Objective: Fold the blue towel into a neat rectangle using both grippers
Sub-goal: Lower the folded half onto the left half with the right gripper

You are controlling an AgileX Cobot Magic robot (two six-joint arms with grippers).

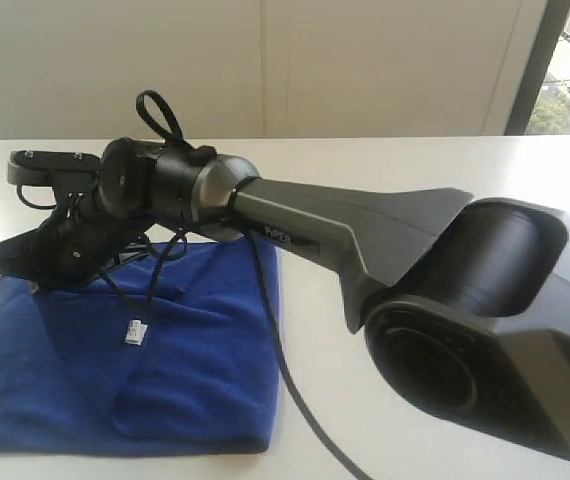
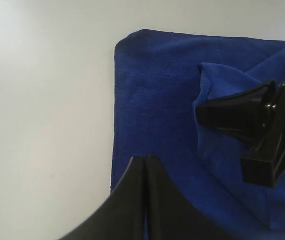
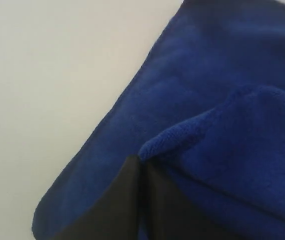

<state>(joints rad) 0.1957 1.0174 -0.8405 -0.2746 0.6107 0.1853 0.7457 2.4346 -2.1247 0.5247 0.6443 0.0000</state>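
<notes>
Nearest the lens is the right arm's joint housing (image 1: 485, 320); from it the forearm (image 1: 315, 225) reaches across the middle to the far side of the blue towel (image 1: 195, 380). I read the towel as lying flat on the worktop (image 1: 395, 160), apart from one raised portion.

1. State of the right gripper (image 3: 140, 162): its fingers (image 3: 125, 195) are pressed together on a lifted fold of the towel. The rolled hem of that fold sits just beyond the fingertips, and the rest of the cloth spreads below and ahead of them.
2. State of the left gripper (image 2: 146, 162): its fingers (image 2: 132, 192) are closed against each other, with the tips over the cloth just inside one edge. No cloth is caught between them, as the towel lies flat well below the tips. I cannot pick this gripper out in the exterior view.
3. Governing relation: from the left fingers, the right gripper and its raised fold lie off to one side, near but apart, with flat cloth between. A rounded towel corner lies ahead of the left fingers.
4. Long axis: in the exterior view the towel's wider span runs from the right fingers back toward the housing.
5. Pose: the right arm is stretched low and nearly level, with its gripper angled down onto the cloth.

I judge the right arm nearer to a usable hold. The left needs a grip before both carry the edge over.
</notes>
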